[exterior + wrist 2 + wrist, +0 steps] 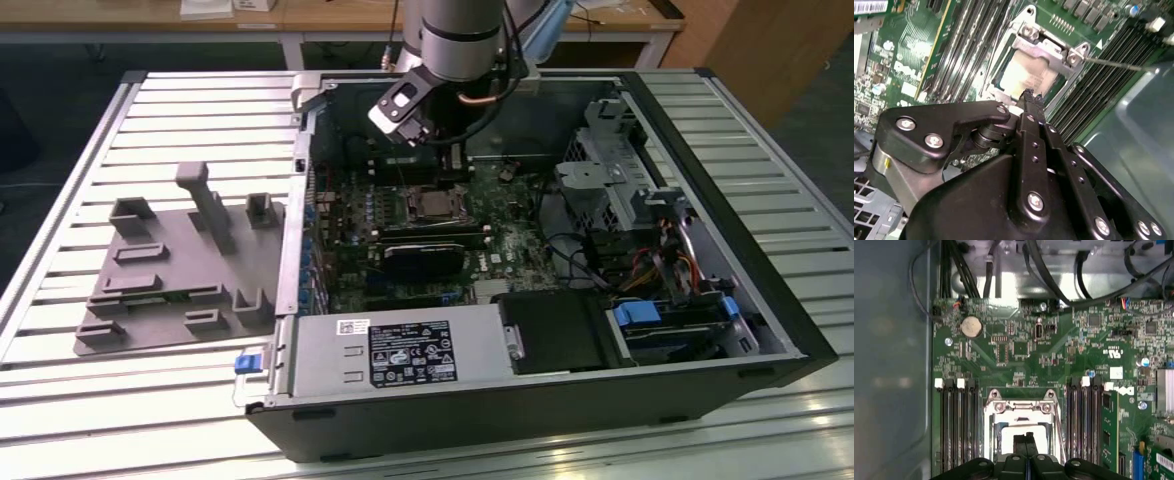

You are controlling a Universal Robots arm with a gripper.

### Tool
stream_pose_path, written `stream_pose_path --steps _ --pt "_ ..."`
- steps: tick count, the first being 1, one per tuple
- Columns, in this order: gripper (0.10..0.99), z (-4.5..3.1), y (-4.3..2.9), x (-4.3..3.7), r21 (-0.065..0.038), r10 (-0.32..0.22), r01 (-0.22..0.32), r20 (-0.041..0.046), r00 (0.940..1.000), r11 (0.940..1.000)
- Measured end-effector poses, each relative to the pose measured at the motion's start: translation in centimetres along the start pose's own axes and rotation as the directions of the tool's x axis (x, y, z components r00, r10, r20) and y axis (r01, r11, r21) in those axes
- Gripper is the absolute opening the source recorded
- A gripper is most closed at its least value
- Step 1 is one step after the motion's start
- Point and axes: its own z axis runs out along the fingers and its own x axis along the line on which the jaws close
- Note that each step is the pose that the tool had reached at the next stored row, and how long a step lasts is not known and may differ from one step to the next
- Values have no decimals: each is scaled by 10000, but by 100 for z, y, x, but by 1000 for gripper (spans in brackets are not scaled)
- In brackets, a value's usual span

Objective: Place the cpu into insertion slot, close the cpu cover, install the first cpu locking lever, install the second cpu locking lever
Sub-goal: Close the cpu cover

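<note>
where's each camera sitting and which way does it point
Exterior view: off the arm, looking down into the open black computer case on the slatted metal table; the grey robot arm and its black gripper show.
First wrist view: rides on the arm, looks along the shut gripper at the green motherboard and thin silvery square cpu cover.
Second wrist view: rides on the arm, looks obliquely past the gripper at the dull silver square cpu.
Shared: both wrist views show the gripper's tip by that cover.

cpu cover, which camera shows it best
Second wrist view: the cpu cover is close, its screwed edge and window showing past the end effector. The first wrist view cuts off its near part; the exterior view shows it far off.
</note>
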Motion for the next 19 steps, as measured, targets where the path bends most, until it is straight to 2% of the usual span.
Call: stream_pose_path --steps 8,14,19 --pt "102 30 -100 -7 0 0 0 -1 10000 10000" --pt "102 30 -104 -7 -1 -30 30 -2 10000 10000" --pt "102 32 -105 -7 5 -744 744 -9 9972 9972"
